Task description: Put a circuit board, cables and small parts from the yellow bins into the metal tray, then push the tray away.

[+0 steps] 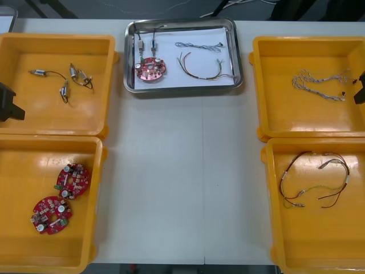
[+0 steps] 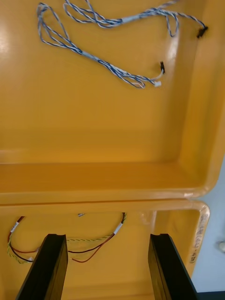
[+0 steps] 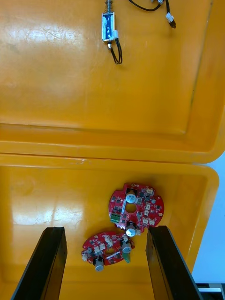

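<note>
Two-finger left gripper (image 3: 105, 229): fingers spread wide, nothing held. It hangs above the left bins and appears in the front view as a dark shape at the table's left edge.
Far left bin (image 1: 57, 43): several small metal parts (image 1: 77, 74) lie loose on its floor, joined to thin black cables (image 1: 51, 73).
Near left bin (image 1: 23, 171): two round red circuit boards (image 1: 73, 181) lie flat, just beside each other.
Table (image 1: 182, 188): light and bare between the two pairs of bins.
Metal tray (image 1: 194, 81): white inside, it sits at the table's far edge between the two far bins.
Tray contents: the tray's board (image 1: 151, 68) lies at its left. The tray's two metal parts (image 1: 140, 48) lie just beyond it. The tray's twisted cable (image 1: 199, 46) lies at the far right, with the tray's red and yellow cable (image 1: 202, 69) curled nearer.
Far right bin (image 1: 308, 123): two twisted blue and white cables lie in loose loops.
Near right bin (image 1: 319, 240): two curved red and yellow cables (image 1: 346, 178).
Right gripper (image 2: 108, 236): fingers spread apart, gripping nothing. It hangs above the right bins, at the front view's right edge.
</note>
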